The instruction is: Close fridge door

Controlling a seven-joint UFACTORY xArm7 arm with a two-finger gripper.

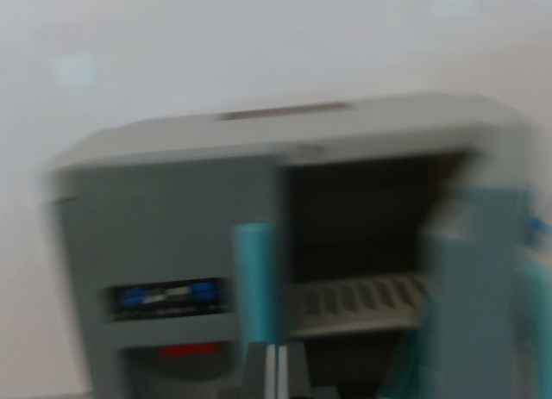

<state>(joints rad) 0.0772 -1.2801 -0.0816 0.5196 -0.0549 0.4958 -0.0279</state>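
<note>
The wrist view is motion-blurred. A small grey fridge [285,140] fills the frame. Its left door [164,244] is shut and carries a blue label [168,296], a red mark below it and a teal handle [254,278] on its right edge. The right door [474,304] stands swung open towards the wrist view's right, with teal trim. Between the doors the dark interior [354,218] shows a ribbed shelf [362,300]. A grey part of my gripper [276,373] pokes in at the bottom edge, just below the teal handle; its jaw tips are in view.
A pale wall [259,46] rises behind the fridge. Light floor or wall shows at the far left [26,313]. A blue blur [536,231] sits at the right edge beyond the open door.
</note>
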